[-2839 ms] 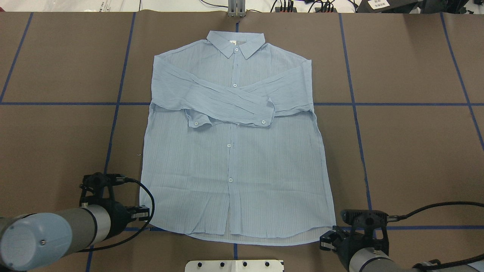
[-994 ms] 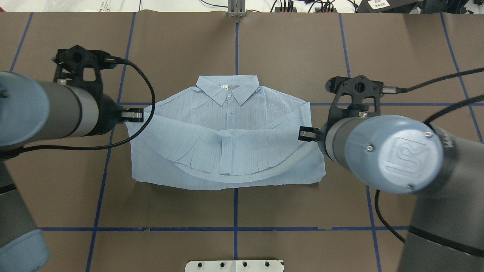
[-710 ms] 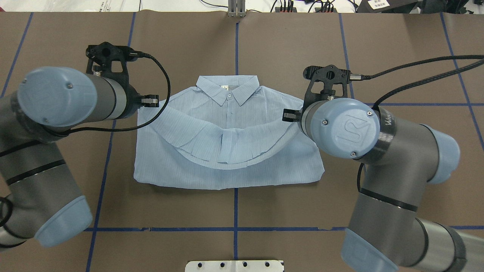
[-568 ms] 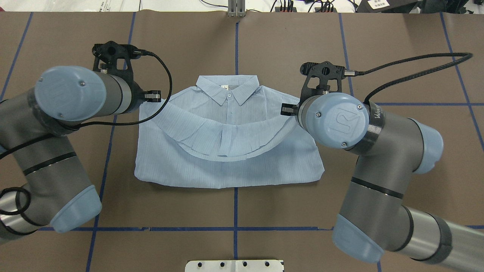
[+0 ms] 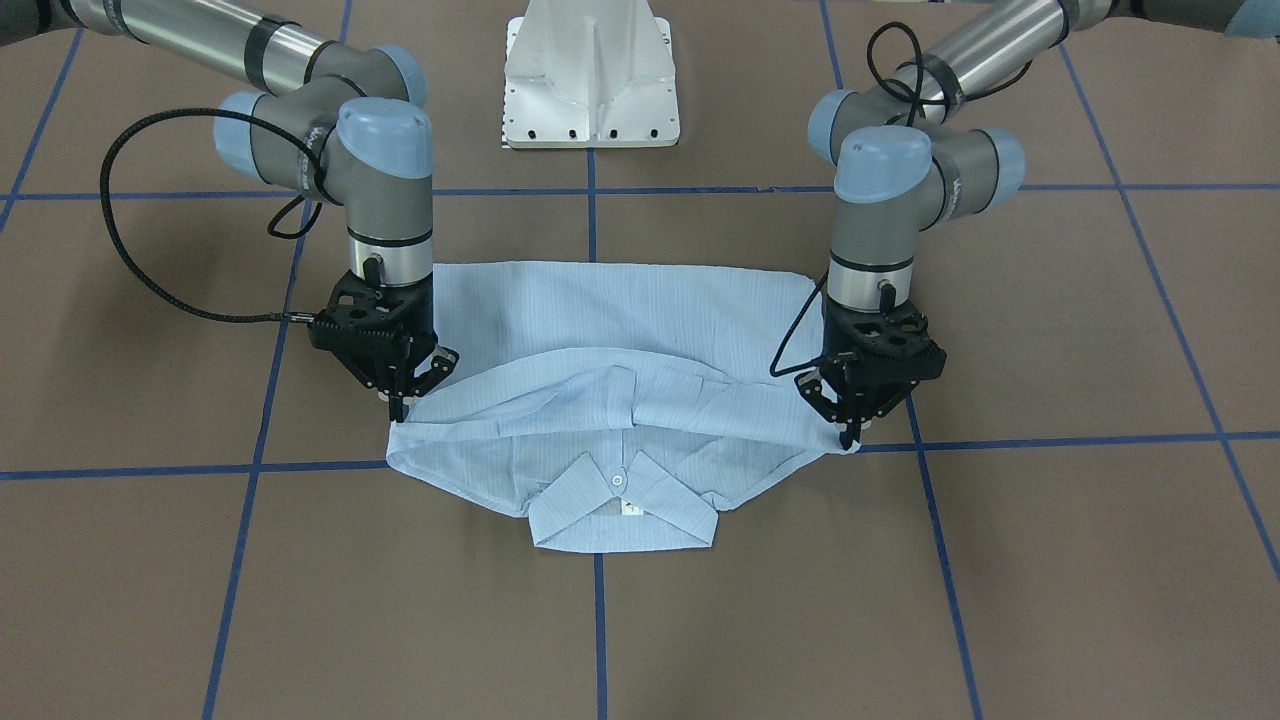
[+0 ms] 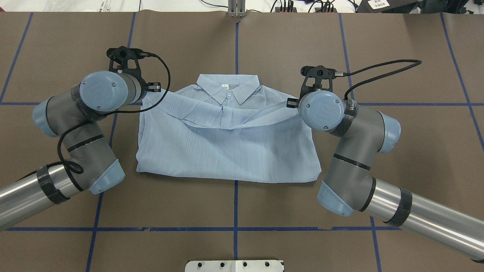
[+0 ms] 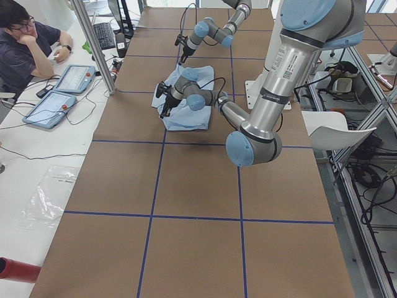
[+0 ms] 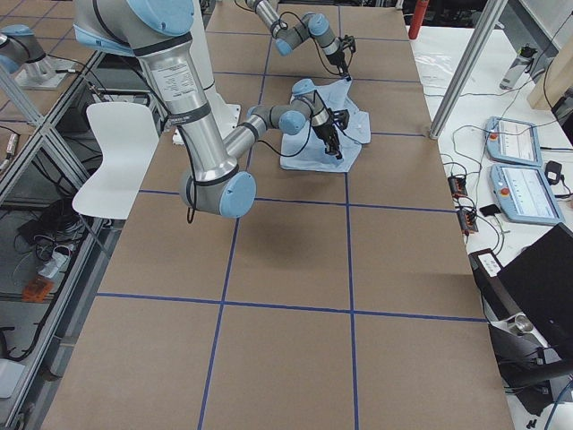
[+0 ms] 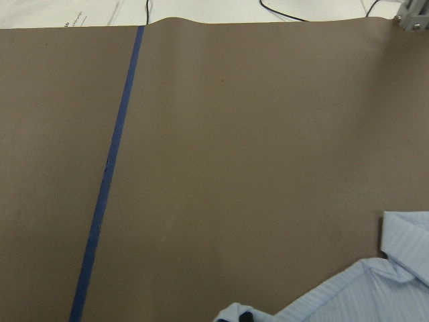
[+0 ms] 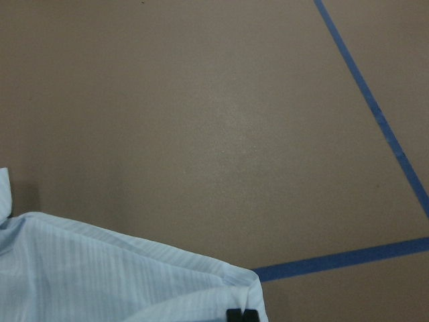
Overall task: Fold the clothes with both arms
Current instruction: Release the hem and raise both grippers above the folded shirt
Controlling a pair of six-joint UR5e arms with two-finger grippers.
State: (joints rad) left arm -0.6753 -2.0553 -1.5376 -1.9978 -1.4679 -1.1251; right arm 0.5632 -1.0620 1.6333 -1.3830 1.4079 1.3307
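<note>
Shirt (image 5: 610, 300) lies folded in half on the table (image 5: 1000, 560) in the front view. The right gripper (image 5: 400, 412) and left gripper (image 5: 848, 438) each pinch a hem corner, jaws clamped on cloth, low over the shoulders near the collar (image 5: 660, 510). Overhead, the held hem sags between both grippers, just short of the collar. Side views show the shirt far down the table. Each wrist view shows a cloth corner at a black fingertip.

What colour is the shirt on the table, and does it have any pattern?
Light blue with faint thin stripes; the shirt shows best in the overhead view.
</note>
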